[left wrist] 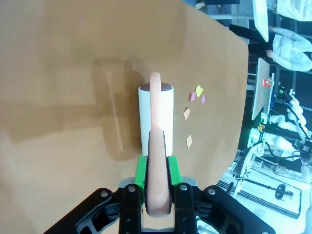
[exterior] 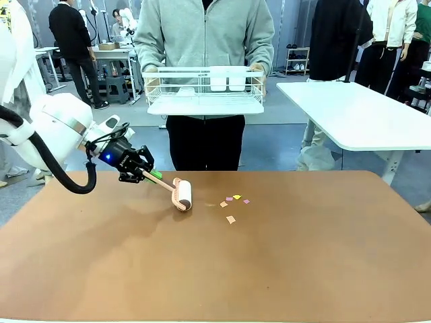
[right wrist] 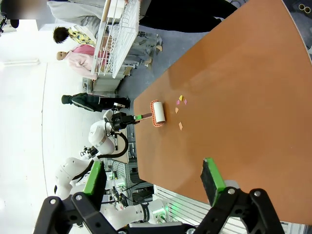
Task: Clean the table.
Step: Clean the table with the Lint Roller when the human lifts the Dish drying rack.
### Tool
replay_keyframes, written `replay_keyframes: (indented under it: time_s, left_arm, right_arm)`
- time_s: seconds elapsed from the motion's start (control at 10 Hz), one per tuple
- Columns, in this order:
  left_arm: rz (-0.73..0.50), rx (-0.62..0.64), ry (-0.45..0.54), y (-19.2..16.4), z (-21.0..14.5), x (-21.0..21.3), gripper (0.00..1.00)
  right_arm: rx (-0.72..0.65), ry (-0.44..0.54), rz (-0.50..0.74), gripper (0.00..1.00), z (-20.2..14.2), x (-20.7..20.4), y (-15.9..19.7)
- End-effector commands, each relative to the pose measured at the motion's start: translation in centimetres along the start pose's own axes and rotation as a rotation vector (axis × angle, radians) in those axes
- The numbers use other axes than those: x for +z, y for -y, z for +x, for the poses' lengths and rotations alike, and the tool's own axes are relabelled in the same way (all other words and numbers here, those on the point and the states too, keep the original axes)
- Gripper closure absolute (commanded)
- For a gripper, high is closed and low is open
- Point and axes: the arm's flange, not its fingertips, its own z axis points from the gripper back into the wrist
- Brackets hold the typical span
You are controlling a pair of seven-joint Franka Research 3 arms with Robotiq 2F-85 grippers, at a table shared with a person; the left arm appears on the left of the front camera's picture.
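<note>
Cleaning is judged barely begun: small paper scraps (exterior: 231, 219), pink, yellow and tan, are seen loose on the table (exterior: 303, 256), near its middle toward the far edge, none yet collected. A lint roller (exterior: 182, 194) appears to rest with its white roll on the tabletop just beside the scraps, apart from them. The left gripper (exterior: 149, 175) is clamped on the roller's peach handle, green pads pressed to both sides. The right gripper (right wrist: 153, 178) is noted with jaws wide apart, nothing between them.
</note>
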Motion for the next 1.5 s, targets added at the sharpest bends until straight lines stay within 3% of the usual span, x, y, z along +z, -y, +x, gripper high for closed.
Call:
replay_keyframes:
  time_s: [0.0, 0.8, 1.0, 1.2, 1.4]
  left_arm:
    - [-0.033, -0.004, -0.007, 0.1, 1.2, -0.4, 0.78]
    - [-0.066, -0.106, -0.109, 3.1, 2.7, -5.4, 0.78]
    - [-0.057, -0.075, -0.185, 3.7, 3.0, -7.3, 0.78]
    - [-0.011, 0.014, -0.18, 3.0, 3.6, -7.9, 0.78]
    - [0.017, -0.005, -0.171, 2.9, 3.4, -7.8, 0.78]
  right_arm:
    - [0.013, 0.003, 0.02, 0.0, 0.0, 0.2, -0.3]
    - [0.013, 0.003, 0.02, 0.0, 0.0, 0.2, -0.3]
    - [0.013, 0.003, 0.02, 0.0, 0.0, 0.2, -0.3]
    - [0.013, 0.003, 0.02, 0.0, 0.0, 0.2, -0.3]
    - [0.013, 0.003, 0.02, 0.0, 0.0, 0.2, -0.3]
